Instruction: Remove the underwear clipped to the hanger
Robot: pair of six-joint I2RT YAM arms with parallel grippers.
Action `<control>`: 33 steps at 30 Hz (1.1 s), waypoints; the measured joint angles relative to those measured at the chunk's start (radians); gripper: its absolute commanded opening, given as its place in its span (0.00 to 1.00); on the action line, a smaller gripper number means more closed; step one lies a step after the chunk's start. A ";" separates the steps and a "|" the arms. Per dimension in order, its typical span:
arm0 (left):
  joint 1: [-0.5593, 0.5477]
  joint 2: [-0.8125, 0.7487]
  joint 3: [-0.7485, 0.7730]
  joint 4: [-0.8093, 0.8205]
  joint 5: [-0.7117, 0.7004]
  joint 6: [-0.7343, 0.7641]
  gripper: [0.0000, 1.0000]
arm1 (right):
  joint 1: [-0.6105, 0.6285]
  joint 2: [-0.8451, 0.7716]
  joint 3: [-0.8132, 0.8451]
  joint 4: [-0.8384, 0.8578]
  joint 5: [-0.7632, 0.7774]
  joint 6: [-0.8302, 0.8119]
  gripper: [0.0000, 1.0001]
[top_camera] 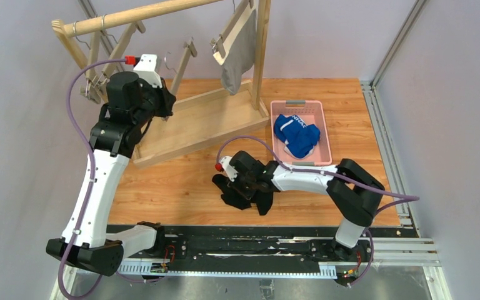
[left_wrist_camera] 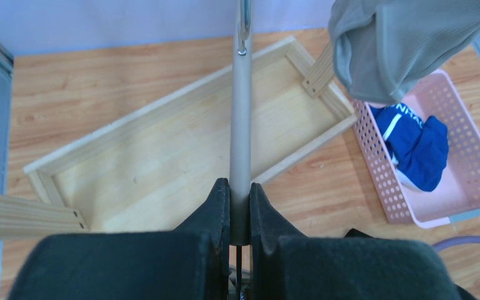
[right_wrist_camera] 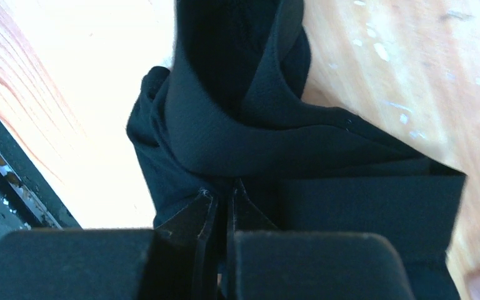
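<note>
In the overhead view, the left fingers (top_camera: 161, 101) sit at the upper left against the pale wooden drying rack (top_camera: 194, 125); their gap is hidden here. A plain grey cloth garment (top_camera: 240, 53) hangs at top centre, clipped to a wooden hanger (top_camera: 230, 30). A royal blue garment with white lettering (top_camera: 295, 134) lies in the pink perforated basket (top_camera: 325, 134), right of centre on the wooden bench (top_camera: 181, 181). At lower centre, the right fingers (top_camera: 247, 186) carry a bunched plain black cloth garment (top_camera: 229, 192).

The left wrist view shows the left fingers pinched tight on a slim pale bar (left_wrist_camera: 240, 144) running up the middle; the grey garment fills the upper right.

The right wrist view shows the right fingers nearly closed, clamping a fold of the black garment just above the bench.
</note>
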 measured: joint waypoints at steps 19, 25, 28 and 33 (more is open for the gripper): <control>0.002 0.023 0.176 -0.020 -0.022 0.013 0.00 | -0.306 -0.471 0.097 -0.049 0.417 -0.034 0.01; 0.002 0.028 0.216 -0.026 -0.036 0.023 0.00 | -0.470 -0.478 0.177 -0.008 0.383 -0.044 0.00; 0.002 0.029 0.225 -0.035 -0.042 0.026 0.00 | -0.531 -0.474 0.209 0.017 0.356 -0.046 0.01; 0.002 0.035 0.242 -0.056 -0.055 0.033 0.00 | -0.607 -0.432 0.216 0.044 0.323 -0.045 0.00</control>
